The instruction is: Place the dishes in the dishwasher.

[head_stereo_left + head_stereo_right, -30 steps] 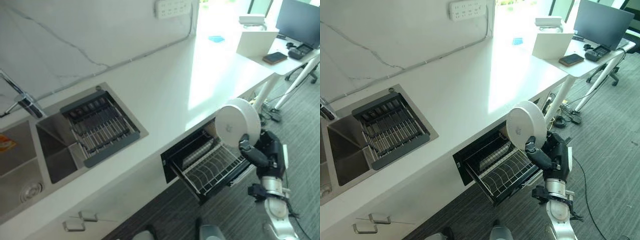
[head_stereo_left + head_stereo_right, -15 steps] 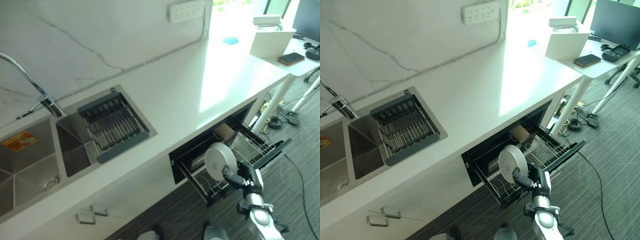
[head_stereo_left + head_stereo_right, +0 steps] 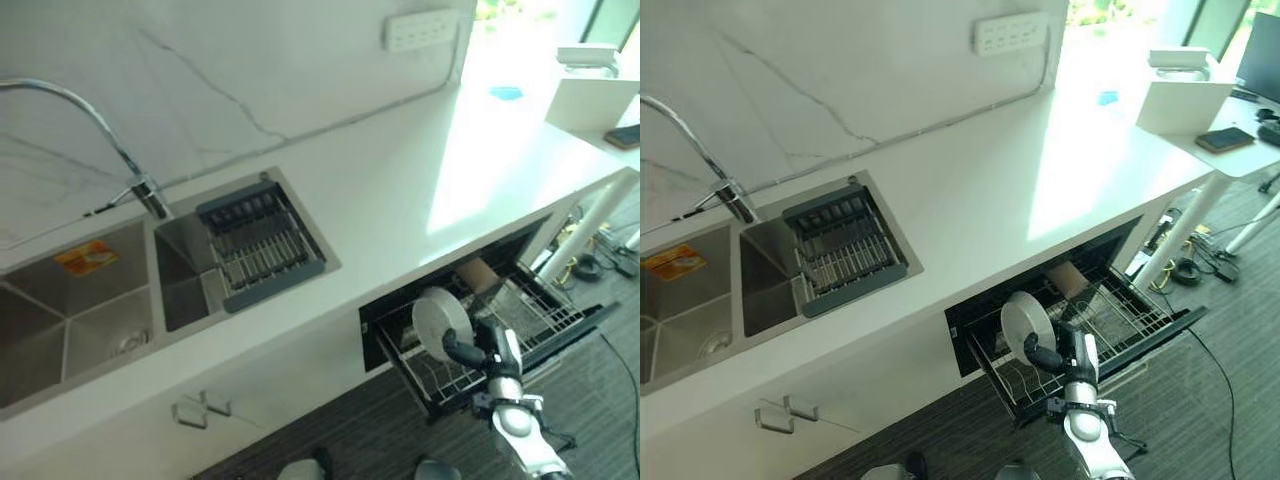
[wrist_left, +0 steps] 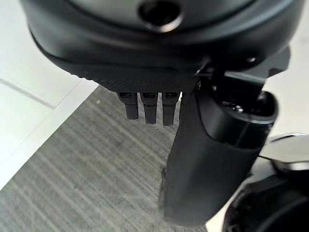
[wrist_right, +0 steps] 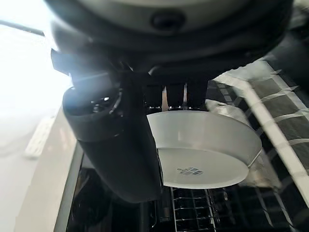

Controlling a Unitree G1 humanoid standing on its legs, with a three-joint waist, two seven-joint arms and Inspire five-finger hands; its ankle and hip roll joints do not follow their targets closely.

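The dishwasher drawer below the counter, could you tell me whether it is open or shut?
Open. The dishwasher drawer is pulled out from under the counter, its wire rack exposed, with the right hand holding a white plate on edge over it.

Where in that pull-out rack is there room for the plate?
The right hand holds the white plate on edge over the wire rack. The rack's front-left wires beneath the plate look bare, and so does its right half. The back is crowded by a brownish item. The white counter is also bare.
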